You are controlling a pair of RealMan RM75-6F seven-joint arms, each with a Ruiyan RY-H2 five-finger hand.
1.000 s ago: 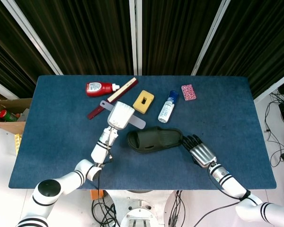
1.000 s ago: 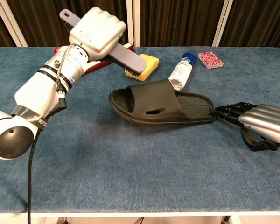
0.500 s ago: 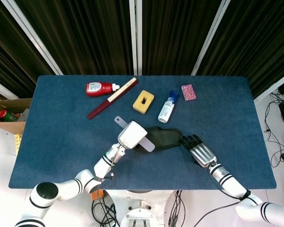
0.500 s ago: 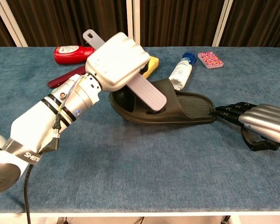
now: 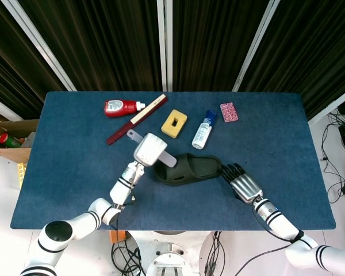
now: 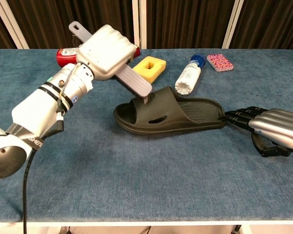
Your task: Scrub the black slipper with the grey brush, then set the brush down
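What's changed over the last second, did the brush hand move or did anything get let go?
The left hand, gripping the grey brush throughout, swung forward over the black slipper's strap, then drew back toward its toe end, where the brush head now meets the strap's top edge. Nothing was let go. The right hand stayed at the slipper's heel; the slipper stayed in place.

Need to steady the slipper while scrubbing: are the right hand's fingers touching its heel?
Touching. In the chest view, the right hand has its fingertips against the heel end of the slipper, with no gap visible.
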